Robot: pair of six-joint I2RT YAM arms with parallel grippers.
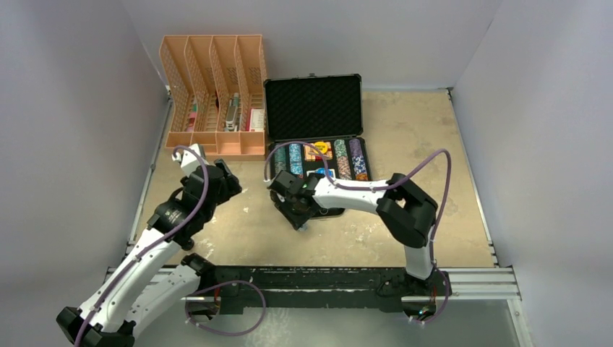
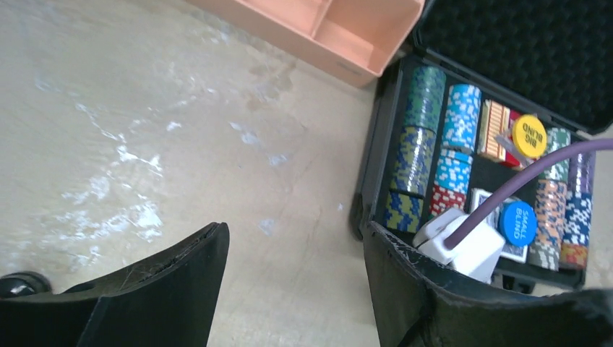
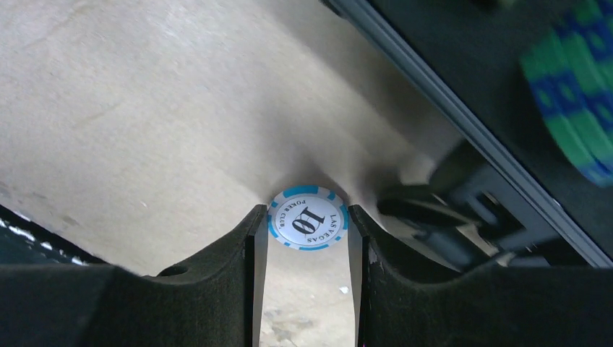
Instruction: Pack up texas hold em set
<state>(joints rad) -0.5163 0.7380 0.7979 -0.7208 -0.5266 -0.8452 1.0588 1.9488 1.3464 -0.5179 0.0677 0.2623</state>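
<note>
The black hard case (image 1: 312, 108) lies open at the back centre, lid up, with rows of multicoloured poker chips (image 1: 318, 160) in its tray. The left wrist view shows the chip rows (image 2: 416, 144), a red card deck (image 2: 494, 119), a yellow button disc (image 2: 529, 136) and a blue one (image 2: 517, 223). My right gripper (image 1: 300, 217) is just in front of the case, shut on a white and light-blue "10" chip (image 3: 308, 217) by its edges, close over the table. The case handle (image 3: 463, 217) is right beside it. My left gripper (image 1: 228, 182) is open and empty left of the case (image 2: 365, 181).
The orange slotted file organiser (image 1: 217, 94) stands at the back left, touching the case's left side; its corner shows in the left wrist view (image 2: 325, 29). White walls close in the table on three sides. A metal rail (image 1: 325, 278) runs along the near edge.
</note>
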